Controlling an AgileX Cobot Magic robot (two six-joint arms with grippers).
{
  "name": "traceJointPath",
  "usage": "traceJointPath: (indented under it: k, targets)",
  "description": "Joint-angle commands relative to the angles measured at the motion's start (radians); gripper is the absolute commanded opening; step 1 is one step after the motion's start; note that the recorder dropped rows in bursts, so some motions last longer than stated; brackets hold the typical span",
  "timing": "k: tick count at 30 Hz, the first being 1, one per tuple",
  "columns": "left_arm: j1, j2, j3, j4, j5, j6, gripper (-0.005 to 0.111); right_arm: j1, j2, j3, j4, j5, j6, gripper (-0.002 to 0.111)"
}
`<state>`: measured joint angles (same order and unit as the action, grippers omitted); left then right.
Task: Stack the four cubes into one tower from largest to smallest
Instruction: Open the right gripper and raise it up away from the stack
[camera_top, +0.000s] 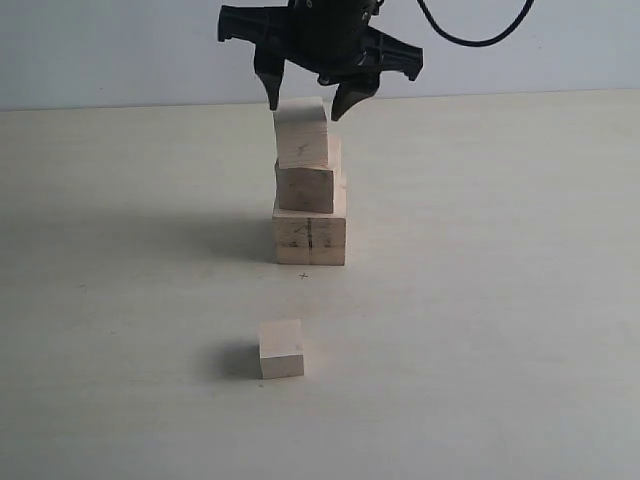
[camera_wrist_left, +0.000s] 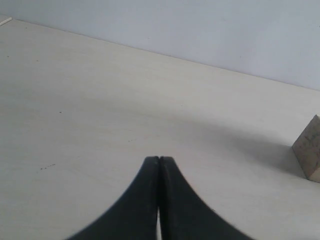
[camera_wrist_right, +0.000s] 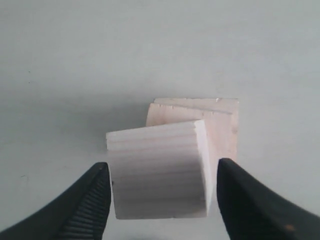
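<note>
Exterior view shows the tower three cubes high near the middle of the table. The largest cube is at the base with a dark line down its front face, the second cube sits on it, and the third cube is on top, set a little to the left and not square with those below. The right gripper hangs over that top cube with jaws spread, one fingertip on each side of its upper edge. In the right wrist view a thin gap shows between the third cube and one finger; whether the other finger touches is unclear. The smallest cube sits alone on the table, well in front of the tower. The left gripper is pressed together over bare table, with a cube corner at the picture's edge.
</note>
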<state>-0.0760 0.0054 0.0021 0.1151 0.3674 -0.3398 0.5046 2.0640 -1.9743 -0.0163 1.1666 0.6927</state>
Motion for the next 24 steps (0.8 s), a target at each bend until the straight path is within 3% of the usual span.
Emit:
traceJointPath:
  k: [1, 7, 14, 17, 24]
  targets:
    - [-0.005, -0.005, -0.002, 0.001, -0.011, -0.007, 0.000, -0.003, -0.070, 0.001, -0.069, 0.016, -0.077, 0.060]
    - [-0.005, -0.005, -0.002, 0.001, -0.011, -0.007, 0.000, -0.003, -0.121, 0.001, -0.200, 0.018, -0.150, 0.055]
    - [-0.005, -0.005, -0.002, 0.024, -0.004, -0.004, 0.000, -0.052, -0.121, 0.001, -0.259, -0.003, -0.230, 0.003]
    - [-0.005, -0.005, -0.002, 0.024, -0.004, -0.004, 0.000, -0.112, -0.119, 0.001, -0.155, -0.022, -0.325, 0.000]
    - [-0.005, -0.005, -0.002, 0.076, -0.004, -0.004, 0.000, -0.333, -0.058, 0.003, 0.383, 0.055, -0.652, 0.000]
